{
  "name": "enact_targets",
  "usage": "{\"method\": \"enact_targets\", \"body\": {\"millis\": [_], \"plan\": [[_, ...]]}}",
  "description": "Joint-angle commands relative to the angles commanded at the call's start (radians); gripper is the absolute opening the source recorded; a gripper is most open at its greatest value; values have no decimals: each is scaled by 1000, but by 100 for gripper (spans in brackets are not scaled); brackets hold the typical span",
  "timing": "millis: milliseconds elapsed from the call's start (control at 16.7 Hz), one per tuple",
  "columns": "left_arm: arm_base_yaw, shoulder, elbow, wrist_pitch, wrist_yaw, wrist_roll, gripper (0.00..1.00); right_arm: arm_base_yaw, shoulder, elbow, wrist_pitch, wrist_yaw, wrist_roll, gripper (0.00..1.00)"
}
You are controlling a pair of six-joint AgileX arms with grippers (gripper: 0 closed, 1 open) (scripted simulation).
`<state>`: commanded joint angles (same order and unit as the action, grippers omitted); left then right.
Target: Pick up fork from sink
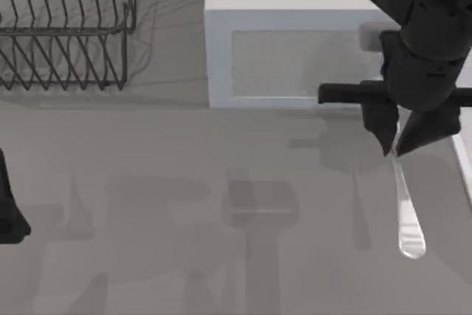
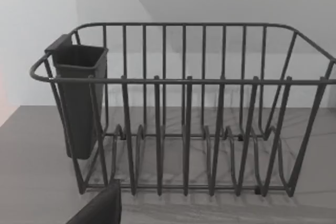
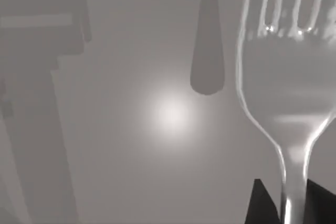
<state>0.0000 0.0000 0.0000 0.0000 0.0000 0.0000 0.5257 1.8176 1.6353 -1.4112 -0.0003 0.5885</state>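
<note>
A shiny silver fork (image 1: 405,212) hangs above the grey surface at the right of the top view, its handle end (image 1: 411,241) lowest and its shadow falling to its left. My right gripper (image 1: 396,147) is shut on the upper end of the handle, in front of the microwave. The right wrist view looks down the fork (image 3: 286,93) from close up, with dark fingertips (image 3: 262,205) pinching the handle on both sides. My left arm (image 1: 9,212) is parked at the left edge of the top view.
A pale microwave (image 1: 295,42) stands at the back right. A dark wire dish rack (image 1: 66,27) sits at the back left; in the left wrist view the rack (image 2: 184,108) carries a dark utensil cup (image 2: 79,98) on one end.
</note>
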Motion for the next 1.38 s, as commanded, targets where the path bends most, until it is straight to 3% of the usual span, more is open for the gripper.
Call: {"method": "enact_targets", "body": {"millis": [480,960,1320,1380], "plan": [[0,0,0,0,0,0,100,39,6,-15,43,-1,-5,0],[0,0,0,0,0,0,100,45,59,-310,402,1,-3,0],[0,0,0,0,0,0,100,46,71,-358,452,1,-1,0],[0,0,0,0,0,0,100,46,71,-358,452,1,-1,8]]}}
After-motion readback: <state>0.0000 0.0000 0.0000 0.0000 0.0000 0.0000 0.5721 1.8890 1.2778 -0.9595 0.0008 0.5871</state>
